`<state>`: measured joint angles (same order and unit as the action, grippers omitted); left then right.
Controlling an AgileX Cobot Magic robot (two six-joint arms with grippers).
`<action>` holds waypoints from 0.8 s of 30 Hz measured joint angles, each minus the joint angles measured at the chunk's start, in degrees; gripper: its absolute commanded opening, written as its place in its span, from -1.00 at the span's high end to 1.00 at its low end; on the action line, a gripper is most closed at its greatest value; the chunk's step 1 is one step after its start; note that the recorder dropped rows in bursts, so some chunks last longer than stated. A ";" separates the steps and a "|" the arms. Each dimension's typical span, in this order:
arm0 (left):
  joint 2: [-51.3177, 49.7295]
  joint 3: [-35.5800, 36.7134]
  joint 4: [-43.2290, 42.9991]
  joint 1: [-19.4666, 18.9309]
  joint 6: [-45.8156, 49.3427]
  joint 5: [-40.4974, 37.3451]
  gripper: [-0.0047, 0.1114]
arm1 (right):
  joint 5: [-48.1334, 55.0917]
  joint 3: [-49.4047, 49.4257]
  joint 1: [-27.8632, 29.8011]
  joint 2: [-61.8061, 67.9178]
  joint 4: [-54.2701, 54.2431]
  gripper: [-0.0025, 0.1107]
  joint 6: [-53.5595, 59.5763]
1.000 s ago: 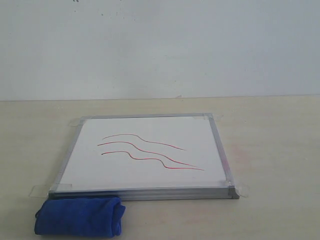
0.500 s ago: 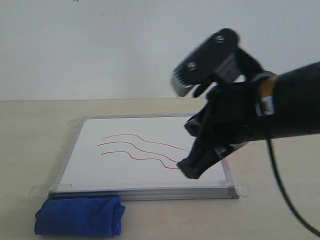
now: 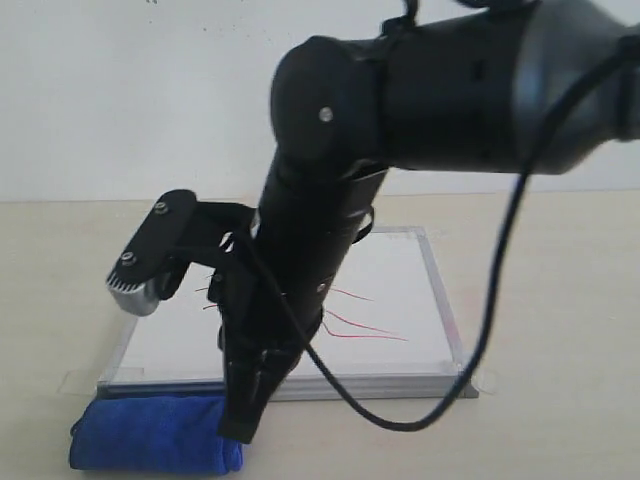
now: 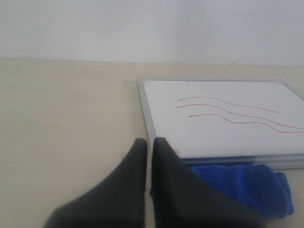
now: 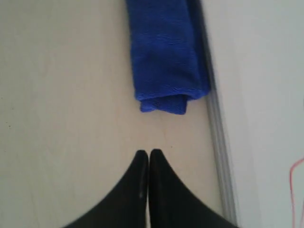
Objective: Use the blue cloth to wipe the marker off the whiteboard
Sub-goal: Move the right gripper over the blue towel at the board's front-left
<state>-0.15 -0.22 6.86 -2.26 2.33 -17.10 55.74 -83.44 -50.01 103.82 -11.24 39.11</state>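
While the right hand (image 5: 148, 153) hangs closed off its end, the blue cloth (image 5: 164, 52) lies along the whiteboard (image 5: 259, 71) frame.

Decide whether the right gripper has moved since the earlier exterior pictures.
Yes. The right gripper has swung leftward from above the whiteboard's right side and past its near edge. Its tips are now lower but still well above the table, short of the blue cloth's right end.
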 measured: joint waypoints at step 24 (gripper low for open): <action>0.00 0.00 0.00 0.00 0.00 0.00 0.85 | -8.29 -14.75 -7.10 19.21 2.80 0.05 -0.20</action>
<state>-0.15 -0.22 6.86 -2.26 2.33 -17.10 47.45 -98.19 -57.11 123.03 -8.44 38.92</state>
